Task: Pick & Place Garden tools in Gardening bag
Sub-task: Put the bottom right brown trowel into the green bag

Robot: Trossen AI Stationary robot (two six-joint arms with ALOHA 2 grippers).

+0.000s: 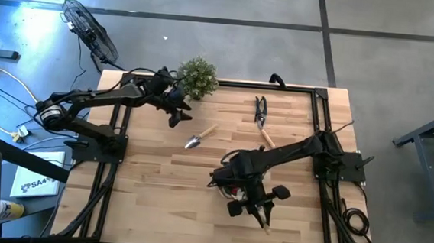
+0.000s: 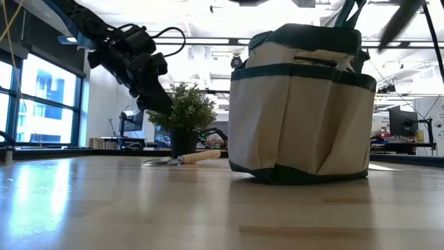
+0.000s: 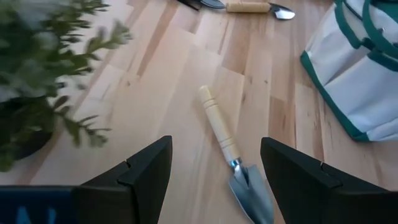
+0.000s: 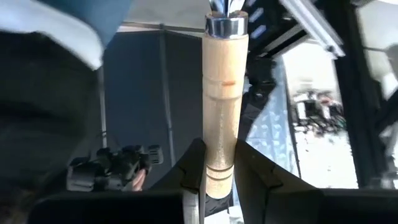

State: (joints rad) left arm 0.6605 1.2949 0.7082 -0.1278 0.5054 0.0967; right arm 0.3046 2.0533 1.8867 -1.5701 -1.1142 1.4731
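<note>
The gardening bag [image 2: 300,104] sits on the wooden table [image 1: 150,201], near the front middle, and from above the right arm covers most of it. It is tan cloth with green trim and side pockets. I cannot see down into its mouth, so I cannot tell what is in it. The right gripper [image 4: 219,171] is over the bag, and its two fingers are pressed tight on a wooden tool handle [image 4: 224,93] with a shiny metal collar at the far end. That handle sticks out past the arm toward the front edge of the table. The left gripper [image 3: 214,180] hangs in the air at the back left, just beside the potted plant [image 1: 197,77], and its fingers are partly open with nothing between them. Under it and a bit ahead lies a small trowel [image 1: 199,138] flat on the wood, with bare table all around it, between the plant and the bag. More tools lie at the back right: dark snips [image 1: 260,109] and another wooden-handled tool [image 1: 266,136] just beside them, near the right arm. The plant stands right at the back edge. The front left part of the table is wide open wood.
</note>
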